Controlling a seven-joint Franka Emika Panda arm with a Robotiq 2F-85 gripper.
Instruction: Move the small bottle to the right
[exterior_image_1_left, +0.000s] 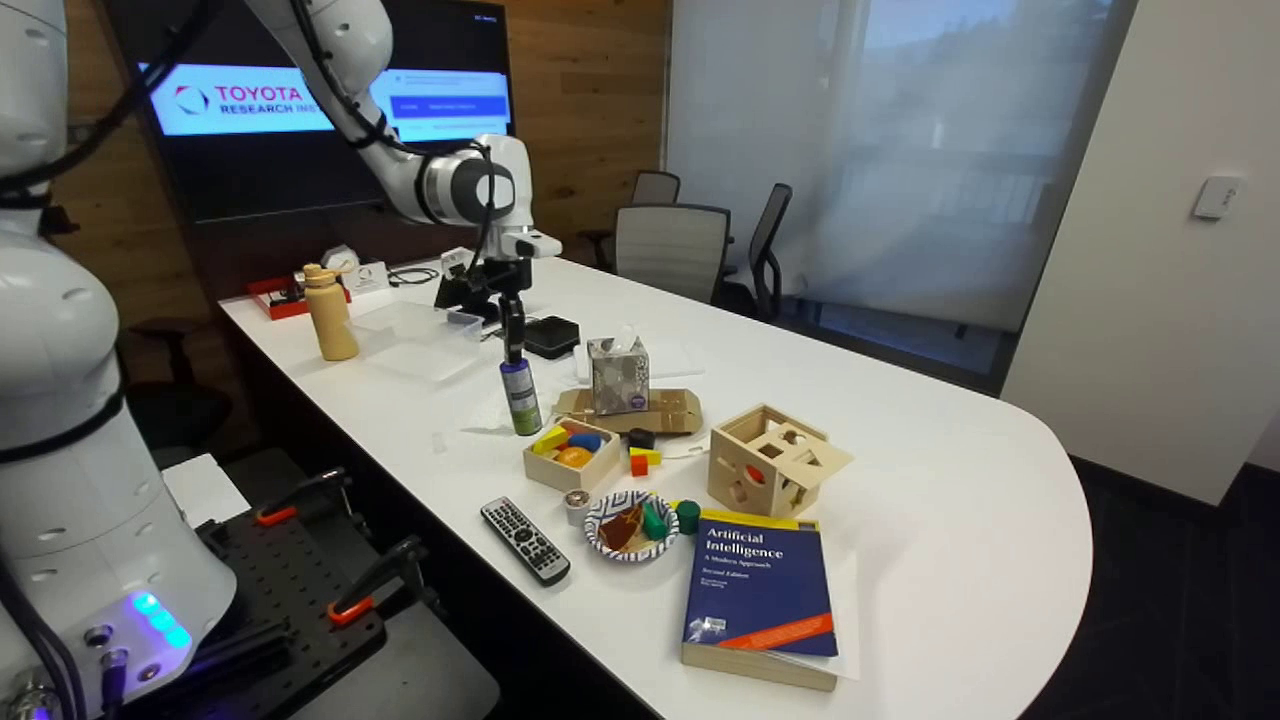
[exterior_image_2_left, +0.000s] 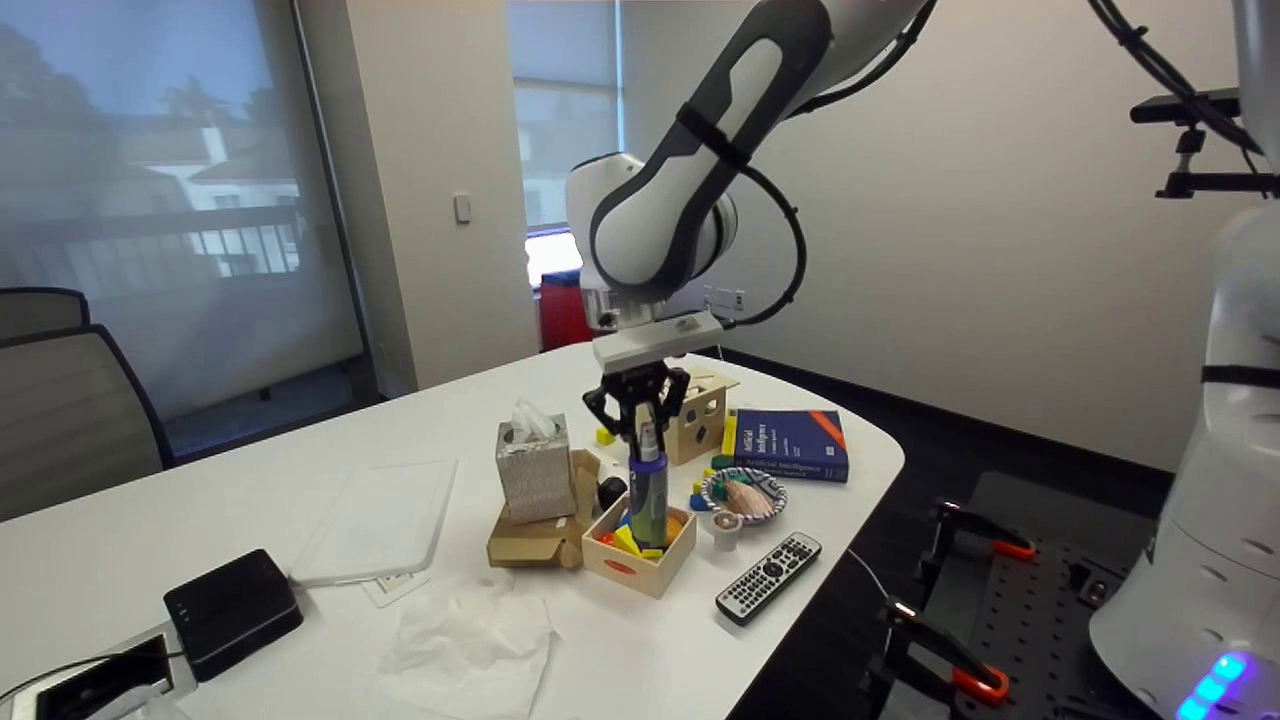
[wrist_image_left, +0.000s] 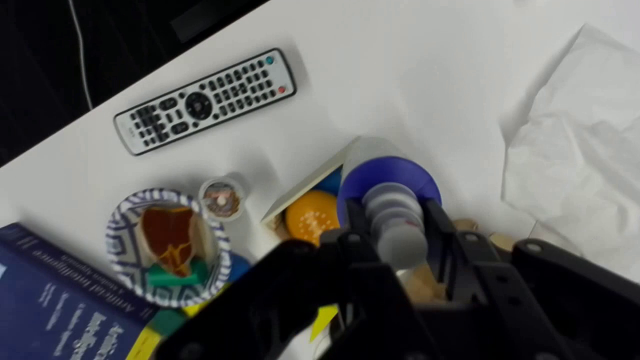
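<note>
The small bottle (exterior_image_1_left: 520, 397) has a purple and green body and a clear-whitish top. My gripper (wrist_image_left: 395, 215) is shut on that narrow top, with a finger on each side of it in the wrist view. From an exterior view the bottle (exterior_image_2_left: 648, 500) hangs almost upright, its base seen against a shallow wooden box (exterior_image_2_left: 640, 577) of toy food and blocks. Its base looks raised off the table, close to that box; the exact height is hard to judge. In both exterior views the gripper points straight down.
A tissue box (exterior_image_1_left: 620, 375) on flattened cardboard (exterior_image_1_left: 675, 410) stands near the bottle. Around the wooden box lie a remote (exterior_image_1_left: 525, 540), a patterned bowl (exterior_image_2_left: 745, 495), a small cup (exterior_image_2_left: 726, 530), a shape-sorter (exterior_image_1_left: 765, 460) and a blue book (exterior_image_1_left: 760, 590). A tan-orange bottle (exterior_image_1_left: 330, 315) stands farther off.
</note>
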